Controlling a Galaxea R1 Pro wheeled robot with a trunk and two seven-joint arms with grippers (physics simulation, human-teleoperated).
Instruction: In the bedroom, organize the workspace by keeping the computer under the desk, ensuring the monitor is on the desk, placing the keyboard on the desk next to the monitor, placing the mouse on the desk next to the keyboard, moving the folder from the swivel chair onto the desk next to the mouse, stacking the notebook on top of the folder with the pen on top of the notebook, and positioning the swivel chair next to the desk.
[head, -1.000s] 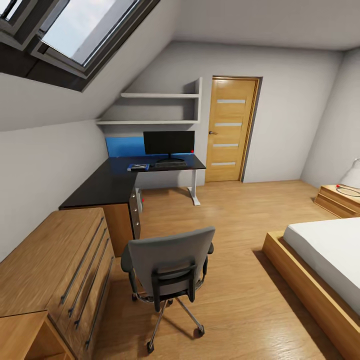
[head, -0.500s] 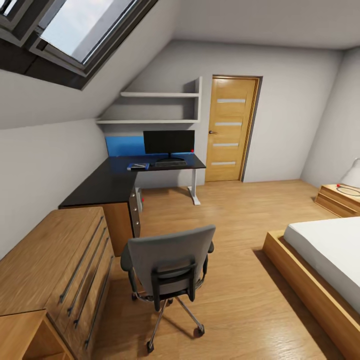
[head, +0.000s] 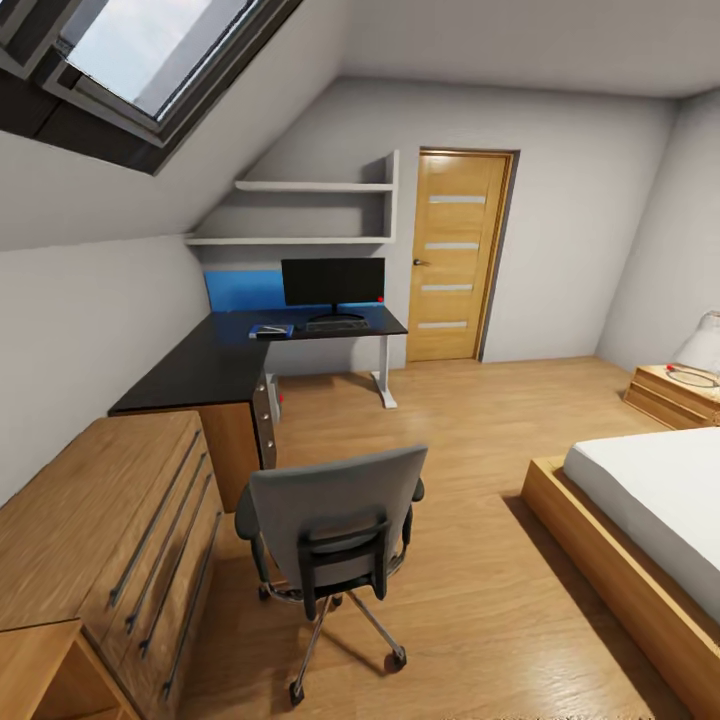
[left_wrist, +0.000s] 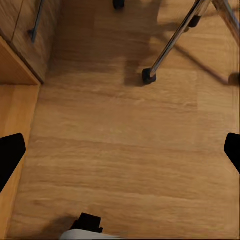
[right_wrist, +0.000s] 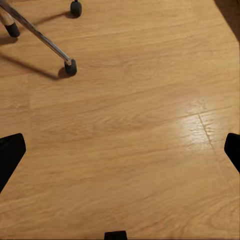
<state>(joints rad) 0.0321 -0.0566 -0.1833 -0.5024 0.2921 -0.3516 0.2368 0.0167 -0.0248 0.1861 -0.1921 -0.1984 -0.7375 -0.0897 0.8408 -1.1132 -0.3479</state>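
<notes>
Head view: attic bedroom (head: 560, 60) with sloped grey walls, skylight (head: 140, 50) at 11 o'clock, oak door (head: 455, 255) at 12 o'clock on the far wall. Swivel chair (head: 335, 520) in the foreground near 6 o'clock, grey back turned to the camera, chrome star base on the plank floor (head: 470, 440), well apart from the far run of the desk (head: 215, 365). Glossy black L-shaped top running from 9 o'clock toward 12, white leg at its far right end. Monitor (head: 332, 282) upright on the far end of the desk, dark screen facing the room, red dot at its lower right corner. Keyboard (head: 337, 325) flat just in front of the monitor's foot. A small blue-and-dark item beside the keyboard at its 9 o'clock, too small to identify. Blue panel (head: 243, 290) on the wall behind the desk. Two white wall shelves (head: 310, 212) above. Oak drawer unit (head: 110, 540) at 8 o'clock, bed (head: 650, 510) with white mattress at 4 o'clock, nightstand (head: 675, 390) at 3 o'clock. Left wrist view: left gripper (left_wrist: 120, 152) spread wide, dark fingertips at both picture edges, nothing between them, over bare floor; chrome chair legs and black castors ahead, drawer unit corner alongside. Right wrist view: right gripper (right_wrist: 120, 152) likewise wide apart and empty above the planks, with a chrome chair leg and castors ahead.
</notes>
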